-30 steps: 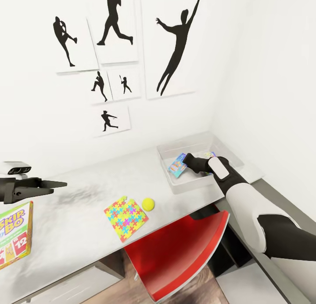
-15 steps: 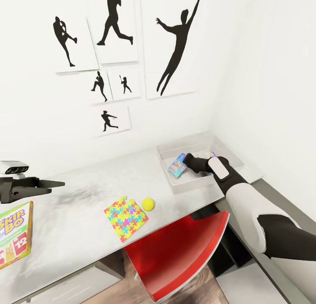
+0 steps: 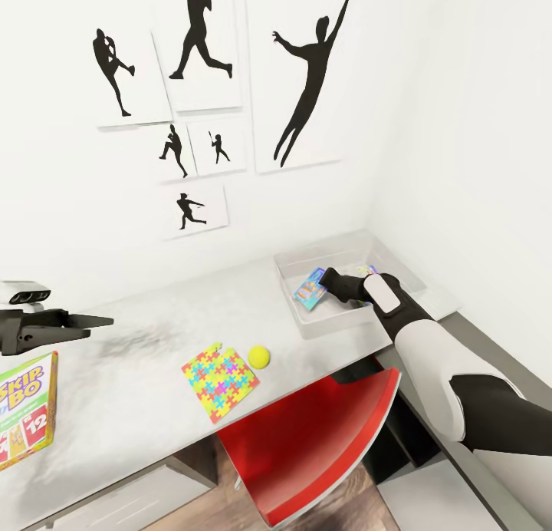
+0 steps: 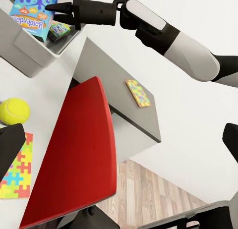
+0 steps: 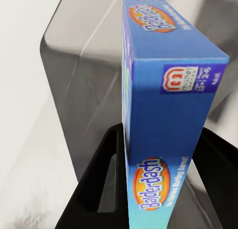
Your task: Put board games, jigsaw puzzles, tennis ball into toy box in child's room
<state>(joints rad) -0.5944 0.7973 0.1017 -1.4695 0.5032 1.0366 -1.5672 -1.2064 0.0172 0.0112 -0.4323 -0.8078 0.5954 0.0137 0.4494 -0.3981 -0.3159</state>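
Note:
The grey toy box (image 3: 307, 324) stands at the right end of the white table (image 3: 138, 408). My right gripper (image 3: 325, 281) is inside it, shut on the light blue board game (image 3: 310, 288), which stands on edge between the fingers (image 5: 94, 189). Another colourful item (image 4: 59, 28) lies in the box behind it. A jigsaw puzzle (image 3: 219, 380) and the tennis ball (image 3: 259, 355) lie side by side near the table's front edge. The green-topped board game (image 3: 23, 416) lies at the far left, under my open, empty left gripper (image 3: 103, 321).
A red chair (image 3: 314, 446) is tucked under the table's front, below the puzzle and ball. In the left wrist view a second puzzle board (image 4: 138, 92) lies on a lower grey top (image 4: 124, 115) past the chair. Walls close off the back and right.
My left gripper has drawn back slightly to the left. The right arm and the blue game have not moved.

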